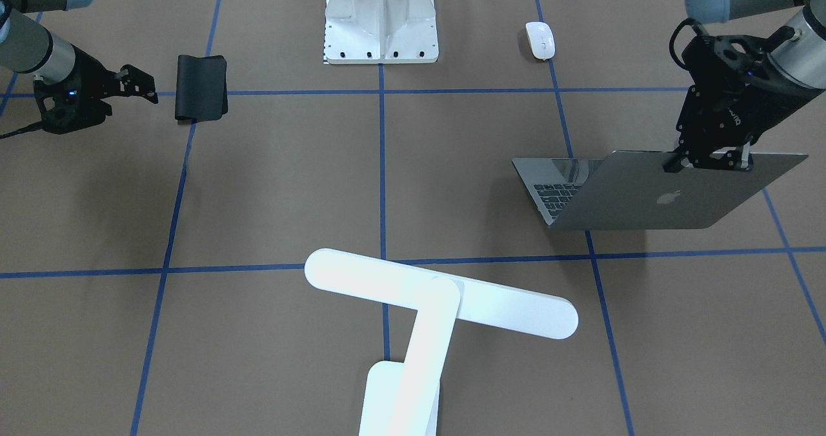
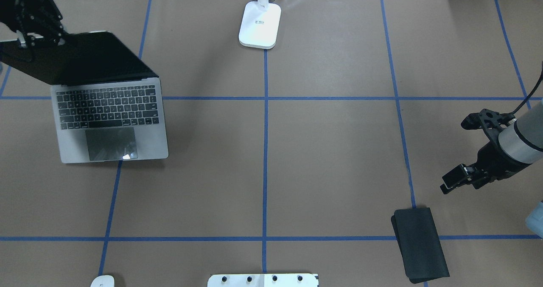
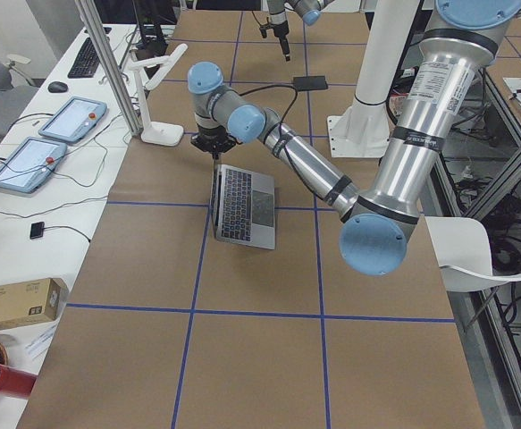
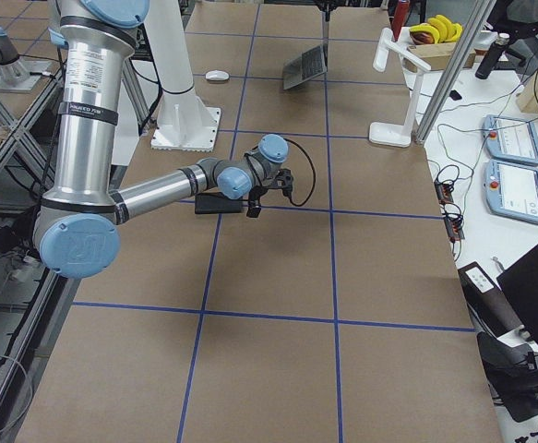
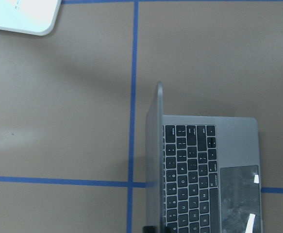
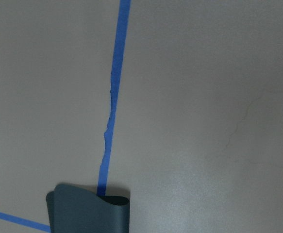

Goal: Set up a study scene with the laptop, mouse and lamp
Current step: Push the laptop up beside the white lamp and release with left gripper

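Observation:
The grey laptop [image 2: 112, 121] hangs open in the air over the table's left, keys and trackpad showing; its lid with the logo [image 1: 671, 197] faces the front camera. My left gripper [image 1: 706, 162] is shut on the lid's top edge, also seen from overhead [image 2: 32, 40]. The white mouse [image 1: 540, 39] lies near the robot's side, at the overhead view's bottom edge [image 2: 102, 281]. The white lamp [image 1: 439, 292] stands at the far middle on its base [image 2: 260, 23]. My right gripper [image 2: 454, 156] is open and empty, hovering beside the black pad [image 2: 420, 244].
The black pad [image 1: 201, 88] lies at the near right with one edge curled up, as the right wrist view [image 6: 88, 208] shows. A white bolted pedestal [image 1: 381, 17] stands at the robot's side in the middle. Blue tape lines cross the brown table.

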`<action>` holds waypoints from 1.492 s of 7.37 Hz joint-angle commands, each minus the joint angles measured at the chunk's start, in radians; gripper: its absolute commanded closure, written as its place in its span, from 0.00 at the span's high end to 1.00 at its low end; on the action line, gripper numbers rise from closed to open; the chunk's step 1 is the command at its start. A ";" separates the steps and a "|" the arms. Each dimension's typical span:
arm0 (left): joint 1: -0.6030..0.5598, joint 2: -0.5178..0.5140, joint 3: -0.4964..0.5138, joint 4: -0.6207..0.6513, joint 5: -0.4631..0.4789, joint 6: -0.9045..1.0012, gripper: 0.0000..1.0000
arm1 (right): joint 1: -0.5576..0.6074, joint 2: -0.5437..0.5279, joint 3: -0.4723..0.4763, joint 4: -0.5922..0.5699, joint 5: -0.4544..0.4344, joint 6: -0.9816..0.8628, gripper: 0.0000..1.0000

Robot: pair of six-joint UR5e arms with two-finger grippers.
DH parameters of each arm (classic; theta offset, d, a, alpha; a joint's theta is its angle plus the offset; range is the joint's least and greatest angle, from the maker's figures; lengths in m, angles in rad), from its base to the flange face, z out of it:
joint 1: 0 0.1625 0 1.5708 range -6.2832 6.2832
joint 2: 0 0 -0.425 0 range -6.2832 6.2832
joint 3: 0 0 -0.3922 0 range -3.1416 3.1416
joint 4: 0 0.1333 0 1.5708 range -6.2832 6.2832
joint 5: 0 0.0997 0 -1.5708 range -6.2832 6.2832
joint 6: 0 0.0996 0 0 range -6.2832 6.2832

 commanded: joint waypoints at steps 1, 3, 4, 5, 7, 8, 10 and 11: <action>0.053 -0.097 0.072 0.004 0.036 -0.022 0.05 | -0.001 0.011 -0.011 0.000 0.026 -0.001 0.99; 0.119 -0.170 0.078 0.004 0.034 -0.134 0.03 | 0.001 0.020 -0.003 0.002 0.070 -0.001 0.99; 0.131 -0.184 0.089 0.004 0.036 -0.147 0.02 | 0.003 0.020 -0.003 0.002 0.075 -0.001 0.99; 0.133 -0.228 0.166 -0.009 0.037 -0.138 0.02 | 0.003 0.022 0.000 0.002 0.077 -0.001 0.99; 0.166 -0.302 0.264 -0.074 0.082 -0.140 0.02 | 0.003 0.037 0.006 0.000 0.081 -0.001 0.99; 0.174 -0.336 0.294 -0.075 0.083 -0.136 0.02 | 0.004 0.040 0.007 0.000 0.083 0.005 0.99; 0.196 -0.341 0.326 -0.119 0.120 -0.131 0.02 | 0.003 0.048 0.003 0.000 0.089 0.024 0.99; 0.200 -0.344 0.378 -0.178 0.125 -0.131 0.02 | 0.003 0.048 0.000 0.000 0.089 0.024 0.99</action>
